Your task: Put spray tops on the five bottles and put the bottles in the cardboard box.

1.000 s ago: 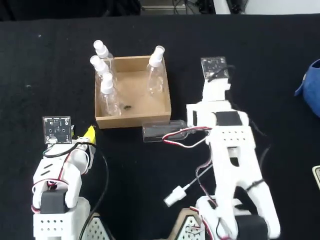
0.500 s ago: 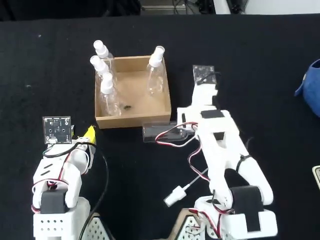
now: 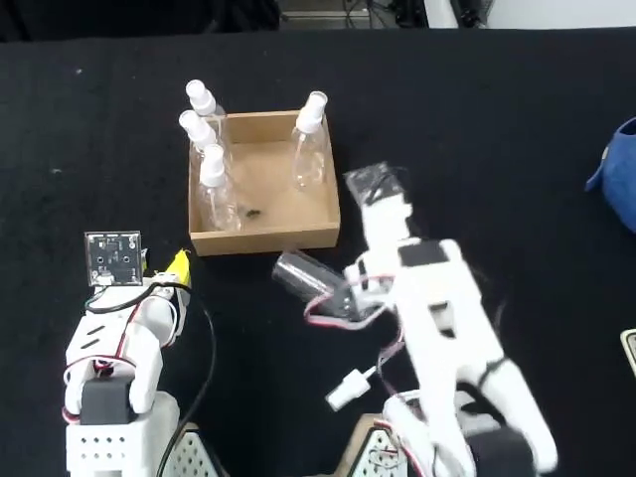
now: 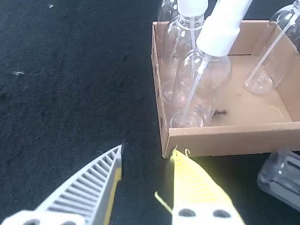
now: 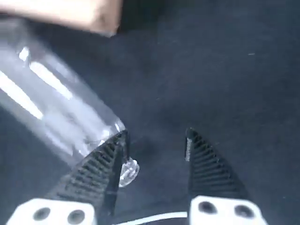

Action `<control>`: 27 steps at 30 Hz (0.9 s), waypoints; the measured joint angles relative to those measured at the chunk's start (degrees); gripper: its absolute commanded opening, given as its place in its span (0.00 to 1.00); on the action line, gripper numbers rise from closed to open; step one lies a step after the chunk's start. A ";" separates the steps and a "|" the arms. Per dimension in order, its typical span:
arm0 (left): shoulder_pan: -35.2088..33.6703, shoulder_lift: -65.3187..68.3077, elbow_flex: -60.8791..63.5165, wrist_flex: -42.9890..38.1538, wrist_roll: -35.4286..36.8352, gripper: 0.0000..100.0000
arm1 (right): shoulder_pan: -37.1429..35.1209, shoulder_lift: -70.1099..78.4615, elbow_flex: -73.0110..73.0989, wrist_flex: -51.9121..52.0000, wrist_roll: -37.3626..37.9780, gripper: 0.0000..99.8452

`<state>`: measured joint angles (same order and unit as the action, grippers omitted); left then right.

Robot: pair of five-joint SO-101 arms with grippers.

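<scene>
A black table (image 3: 517, 119) stretches wide and open beyond the cardboard box (image 3: 263, 241) and out past both of its sides. The crowding is all on the box's near side, where the two arms stand. Inside the box, three bottles (image 3: 212, 189) stand upright in a row along the wall on the left arm's side, and a fourth bottle (image 3: 309, 154) stands in the far corner on the right arm's side. Each wears a white spray top (image 3: 202, 97). The rest of the box floor is bare cardboard with one small dark fleck (image 3: 255, 212). The fifth bottle (image 3: 301, 276), uncapped, lies on its side just off the box's near wall toward the right arm's corner; I cannot tell whether it touches the box. The right gripper (image 5: 154, 136) sits low over it, its black fingers (image 5: 206, 164) partly open, and the bottle's open neck pokes out past the inner side of one finger into the gap between them. A loose spray top (image 3: 345, 390) with its thin tube lies farther from the box, near the right arm's base. The left gripper (image 4: 146, 152) hangs just off the box's other near corner, fingers a little apart and holding nothing. A blue thing (image 3: 618, 169) sits well away at the table's edge.
</scene>
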<state>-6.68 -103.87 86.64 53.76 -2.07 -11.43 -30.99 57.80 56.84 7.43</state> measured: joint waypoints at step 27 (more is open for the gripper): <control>-8.26 0.00 0.00 -1.85 0.00 0.03 | -17.32 -23.47 5.98 5.01 7.56 0.34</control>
<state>-14.95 -103.87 86.64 51.91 -2.07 -28.75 -54.46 63.78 61.85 14.99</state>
